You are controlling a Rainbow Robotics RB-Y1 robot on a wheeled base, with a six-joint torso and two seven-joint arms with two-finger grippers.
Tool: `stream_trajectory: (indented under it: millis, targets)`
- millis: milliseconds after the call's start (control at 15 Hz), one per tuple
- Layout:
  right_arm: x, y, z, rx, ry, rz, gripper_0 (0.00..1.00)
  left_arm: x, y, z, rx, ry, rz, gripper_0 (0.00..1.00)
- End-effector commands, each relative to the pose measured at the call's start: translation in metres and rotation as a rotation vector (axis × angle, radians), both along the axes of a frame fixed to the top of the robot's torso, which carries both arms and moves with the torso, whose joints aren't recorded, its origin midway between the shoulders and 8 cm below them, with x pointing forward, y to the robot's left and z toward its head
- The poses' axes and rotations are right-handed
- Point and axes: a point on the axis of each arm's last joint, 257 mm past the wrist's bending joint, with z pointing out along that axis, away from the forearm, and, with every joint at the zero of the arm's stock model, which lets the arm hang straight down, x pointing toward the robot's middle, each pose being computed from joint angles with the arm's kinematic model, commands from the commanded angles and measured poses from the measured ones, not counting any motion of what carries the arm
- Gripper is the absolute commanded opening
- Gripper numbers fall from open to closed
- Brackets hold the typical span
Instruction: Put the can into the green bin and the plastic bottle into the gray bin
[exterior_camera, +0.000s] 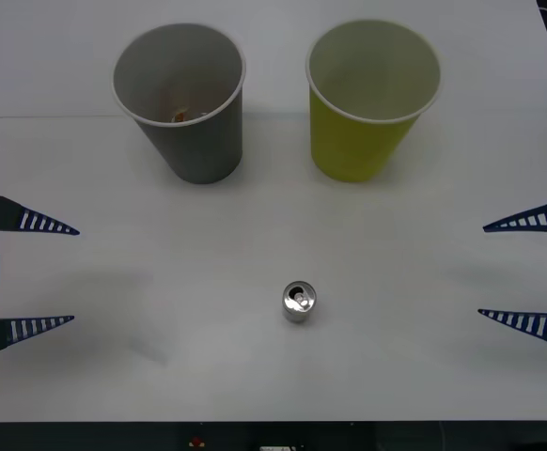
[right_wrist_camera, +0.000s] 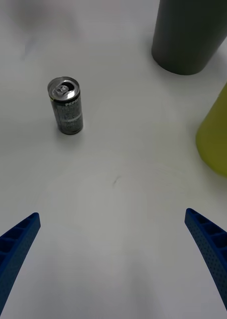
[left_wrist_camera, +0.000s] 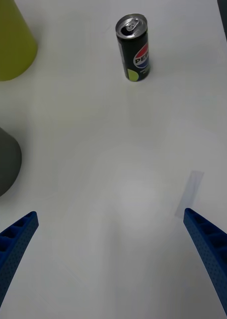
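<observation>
The can [exterior_camera: 299, 302] is standing upright on the white bench [exterior_camera: 255, 376], nearer the front edge than the back, roughly midway between the side edges, its silver top facing up and nothing touching it. Toward the back edge, the gray bin [exterior_camera: 184, 99] is sitting on the left and the green bin [exterior_camera: 369, 99] on the right, both upright, apart from each other and well apart from the can. Something small and brownish is lying inside the gray bin, too small to identify. The left gripper [exterior_camera: 53, 274] is hovering at the left edge, fingers spread wide and gripping nothing. The right gripper [exterior_camera: 499, 271] is hovering at the right edge, likewise spread wide, nothing between its fingers.
</observation>
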Motion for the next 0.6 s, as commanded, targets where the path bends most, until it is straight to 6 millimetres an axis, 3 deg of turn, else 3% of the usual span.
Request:
stream_trajectory:
  millis: [67,600]
  targets:
    - [-0.004,0.008,-0.011,0.073,0.041,-0.006,1.00,0.000,0.000,0.000,0.000,0.000,0.000,1.00]
    - [-0.008,0.038,-0.029,0.207,0.019,0.003,1.00,0.000,0.000,0.000,0.000,0.000,0.000,1.00]
